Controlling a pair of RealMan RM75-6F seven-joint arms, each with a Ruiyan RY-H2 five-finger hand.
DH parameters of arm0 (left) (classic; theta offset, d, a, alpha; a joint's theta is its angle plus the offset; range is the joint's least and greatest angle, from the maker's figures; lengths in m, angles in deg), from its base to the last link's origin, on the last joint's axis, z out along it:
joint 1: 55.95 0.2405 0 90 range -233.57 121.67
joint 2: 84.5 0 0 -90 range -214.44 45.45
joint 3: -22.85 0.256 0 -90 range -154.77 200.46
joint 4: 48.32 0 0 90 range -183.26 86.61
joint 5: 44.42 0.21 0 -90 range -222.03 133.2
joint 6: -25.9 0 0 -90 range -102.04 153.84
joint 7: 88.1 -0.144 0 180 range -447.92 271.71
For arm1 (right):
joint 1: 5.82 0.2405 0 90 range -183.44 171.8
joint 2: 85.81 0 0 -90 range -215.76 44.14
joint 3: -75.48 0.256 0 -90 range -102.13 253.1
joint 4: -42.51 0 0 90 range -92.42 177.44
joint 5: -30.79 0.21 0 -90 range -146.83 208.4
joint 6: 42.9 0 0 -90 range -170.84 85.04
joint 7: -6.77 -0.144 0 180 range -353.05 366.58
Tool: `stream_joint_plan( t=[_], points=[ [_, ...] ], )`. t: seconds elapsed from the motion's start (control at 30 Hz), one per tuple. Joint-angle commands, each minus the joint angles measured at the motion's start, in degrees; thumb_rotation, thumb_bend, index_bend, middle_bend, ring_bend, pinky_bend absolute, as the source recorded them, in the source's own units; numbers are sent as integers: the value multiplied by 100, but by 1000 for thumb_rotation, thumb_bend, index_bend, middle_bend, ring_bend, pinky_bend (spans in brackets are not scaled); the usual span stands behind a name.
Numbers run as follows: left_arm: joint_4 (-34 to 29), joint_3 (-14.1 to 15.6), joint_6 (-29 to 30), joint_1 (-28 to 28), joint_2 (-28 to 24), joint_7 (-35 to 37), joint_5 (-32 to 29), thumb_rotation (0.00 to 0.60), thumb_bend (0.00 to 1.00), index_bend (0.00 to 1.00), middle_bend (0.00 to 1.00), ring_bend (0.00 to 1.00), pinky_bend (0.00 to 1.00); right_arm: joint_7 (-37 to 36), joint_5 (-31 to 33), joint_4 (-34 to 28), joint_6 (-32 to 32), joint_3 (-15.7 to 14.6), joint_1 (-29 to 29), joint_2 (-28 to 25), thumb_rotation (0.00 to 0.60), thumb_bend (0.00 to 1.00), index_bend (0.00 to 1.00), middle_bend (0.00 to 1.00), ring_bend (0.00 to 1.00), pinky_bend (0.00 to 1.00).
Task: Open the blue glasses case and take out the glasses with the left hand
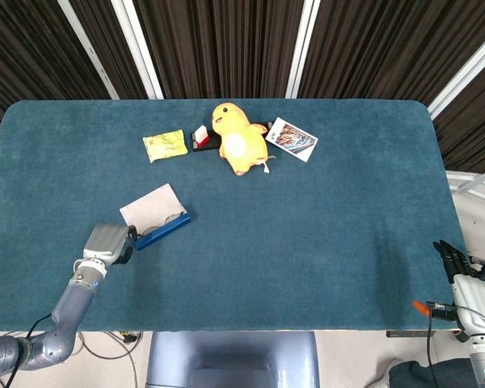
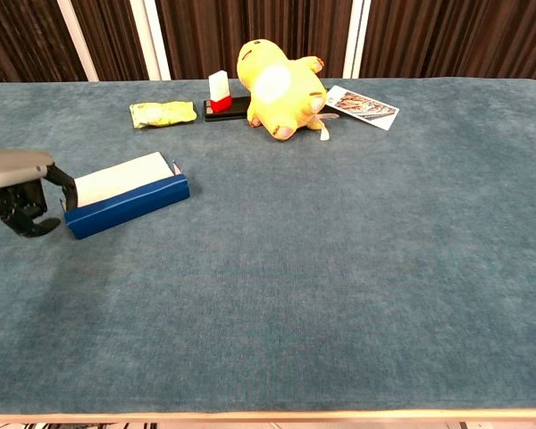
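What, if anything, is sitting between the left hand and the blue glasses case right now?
Nothing visible. The left hand is right at the near-left end of the blue glasses case, whose lid is open, with only bare table around them.

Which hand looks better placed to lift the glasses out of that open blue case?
The left hand: it is right at the near-left end of the open blue case, glasses still inside. The right hand sits off the table's far right edge.

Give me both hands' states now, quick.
Left hand: touching the open blue glasses case; grip cannot be told.
Right hand: empty, fingers apart.
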Motion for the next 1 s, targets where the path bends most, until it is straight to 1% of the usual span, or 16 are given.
stream_joint_plan(
  t=[0.03,0.3,0.4,0.6,0.7,0.73,0.8,0.9,1.0],
  points=[
    [-381,104,-307,-146,-111,-72,66,600,462,408,918,851,976,4,6,-2,3,4,-1,0,600,174,0,0,0,199],
    [-796,95,-421,-298,-119,5,349,600,462,341,917,851,976,-5,6,-2,0,4,-1,-4,600,175,0,0,0,199],
    [-944,37,-415,-359,-73,67,530,600,462,293,917,851,977,-12,7,-1,-2,5,0,-7,600,175,0,0,0,199],
    [-802,-90,-287,-473,171,235,682,600,462,106,914,851,977,-19,-1,-1,3,2,-3,-11,600,175,0,0,0,199],
    [-660,-193,-258,-538,259,338,689,600,462,67,915,851,977,-21,2,-3,-3,1,-3,-13,600,175,0,0,0,199],
    [-545,-258,-259,-600,266,305,632,600,462,65,916,851,976,-18,2,-2,-4,0,-3,-13,600,175,0,0,0,199],
    [-405,-281,-381,-760,258,150,382,600,462,61,917,852,976,-13,4,-4,-7,0,-1,-12,600,175,0,0,0,199],
    [-309,-204,-553,-1183,141,-461,-356,600,462,59,922,859,976,-10,8,-6,-7,1,-1,-13,600,174,0,0,0,199],
    [-173,-123,-553,-1625,140,-1011,-1150,600,462,59,930,867,979,-14,20,-12,-12,4,-2,-15,600,174,0,0,0,199]
  ],
)
